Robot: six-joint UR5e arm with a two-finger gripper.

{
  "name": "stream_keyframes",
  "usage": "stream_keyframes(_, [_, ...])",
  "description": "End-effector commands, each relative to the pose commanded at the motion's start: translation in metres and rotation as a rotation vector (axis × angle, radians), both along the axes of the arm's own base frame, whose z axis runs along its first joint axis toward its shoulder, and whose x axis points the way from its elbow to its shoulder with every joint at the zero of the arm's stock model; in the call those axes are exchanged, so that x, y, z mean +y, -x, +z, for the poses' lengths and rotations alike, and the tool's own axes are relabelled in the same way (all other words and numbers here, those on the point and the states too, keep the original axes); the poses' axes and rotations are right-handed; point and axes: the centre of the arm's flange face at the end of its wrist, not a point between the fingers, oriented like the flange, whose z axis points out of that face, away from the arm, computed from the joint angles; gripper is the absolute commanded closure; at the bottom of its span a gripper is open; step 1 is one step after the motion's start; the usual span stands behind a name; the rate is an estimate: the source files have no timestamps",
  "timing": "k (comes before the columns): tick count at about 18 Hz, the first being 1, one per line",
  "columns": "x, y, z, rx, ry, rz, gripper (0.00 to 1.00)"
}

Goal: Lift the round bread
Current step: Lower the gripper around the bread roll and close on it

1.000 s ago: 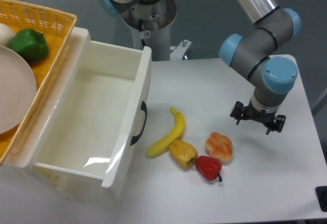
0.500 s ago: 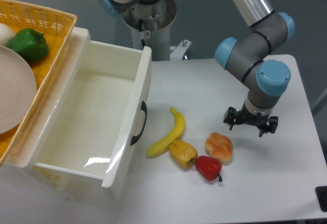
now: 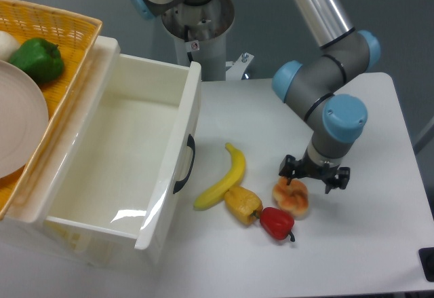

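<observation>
the gripper (image 3: 310, 176) hangs just above the round bread (image 3: 291, 197), its fingers spread apart and holding nothing, so it seems ready to go down around the bun. the round bread lies on the table (image 3: 380, 244), right of the yellow pepper (image 3: 243, 204) and touching the red pepper (image 3: 277, 222), so the space for the fingers is tight.
</observation>
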Motion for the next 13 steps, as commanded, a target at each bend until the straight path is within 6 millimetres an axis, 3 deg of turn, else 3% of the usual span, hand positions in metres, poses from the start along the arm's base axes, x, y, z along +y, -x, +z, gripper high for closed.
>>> stream_keyframes(5, [0.008,-0.008,-0.012,-0.016,0.014,-0.009,0.01])
stream_keyframes(6, [0.008,-0.008,-0.014,-0.017,0.015,-0.008,0.07])
stream_keyframes(7, [0.008,-0.008,-0.013,-0.016,0.014,-0.008,0.17])
stream_keyframes(11, [0.007,-0.007,-0.011,-0.011,0.015,-0.009,0.9])
stream_keyframes(12, [0.007,-0.007,-0.008,-0.007,0.013,-0.011,1.0])
stream_keyframes(13, [0.007,-0.006,-0.005,-0.003,0.011,-0.011,1.0])
